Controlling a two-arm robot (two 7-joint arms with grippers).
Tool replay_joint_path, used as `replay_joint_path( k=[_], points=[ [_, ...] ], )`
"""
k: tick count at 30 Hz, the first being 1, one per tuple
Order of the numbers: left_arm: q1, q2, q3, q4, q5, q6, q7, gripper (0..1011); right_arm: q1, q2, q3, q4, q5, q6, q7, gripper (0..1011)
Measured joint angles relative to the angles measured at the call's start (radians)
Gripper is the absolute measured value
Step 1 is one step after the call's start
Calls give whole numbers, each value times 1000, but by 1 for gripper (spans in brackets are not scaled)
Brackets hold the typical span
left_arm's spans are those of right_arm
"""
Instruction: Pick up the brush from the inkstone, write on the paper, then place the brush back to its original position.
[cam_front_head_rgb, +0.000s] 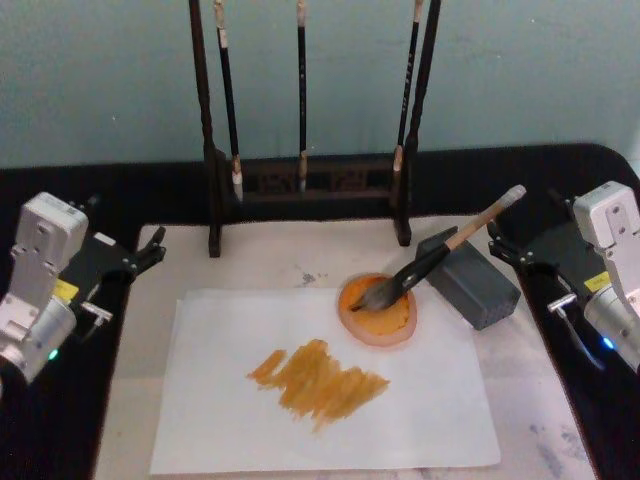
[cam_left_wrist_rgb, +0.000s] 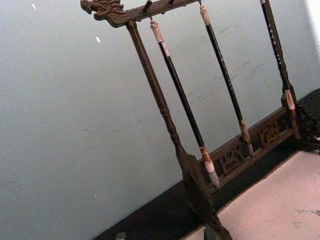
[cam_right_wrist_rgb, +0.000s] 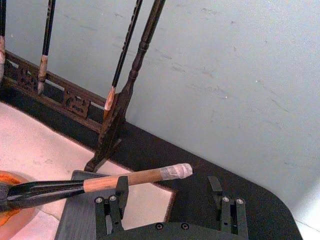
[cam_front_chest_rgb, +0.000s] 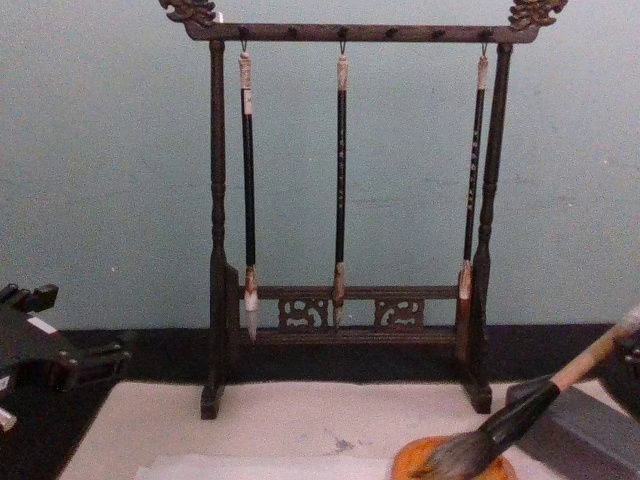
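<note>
The brush (cam_front_head_rgb: 430, 262) lies at a slant, its bushy bristles in a round orange dish (cam_front_head_rgb: 385, 325) and its black shaft leaning on the grey block of the inkstone (cam_front_head_rgb: 480, 290). Its tan handle and white end stick up toward the back right. The paper (cam_front_head_rgb: 230, 410) lies flat in front, with orange strokes across its middle. My right gripper (cam_front_head_rgb: 505, 250) hovers open just right of the inkstone, holding nothing. In the right wrist view the open right gripper (cam_right_wrist_rgb: 168, 192) sits close in front of the brush (cam_right_wrist_rgb: 100, 182) handle. My left gripper (cam_front_head_rgb: 143, 255) stays open at the table's left side.
A dark wooden rack (cam_front_head_rgb: 305, 180) with three thin black brushes hanging from it stands at the back of the cream mat (cam_front_head_rgb: 270, 260). A pale wall rises behind the rack. Black tabletop borders the mat on both sides.
</note>
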Motion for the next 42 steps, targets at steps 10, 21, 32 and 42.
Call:
replay_joint_path(
  k=[10, 21, 32, 42],
  points=[
    [0, 0, 0, 0, 0, 0, 0, 1010, -45, -1, 58, -62, 99, 10, 75, 1000],
    [0, 0, 0, 0, 0, 0, 0, 1010, -162, -27, 213, -139, 454, 91, 256, 1000],
    [0, 0, 0, 0, 0, 0, 0, 1010, -247, -108, 342, -138, 842, 269, 341, 1000],
    [0, 0, 0, 0, 0, 0, 0, 1010, -162, -160, 347, -19, 1035, 384, 373, 1000]
  ],
)
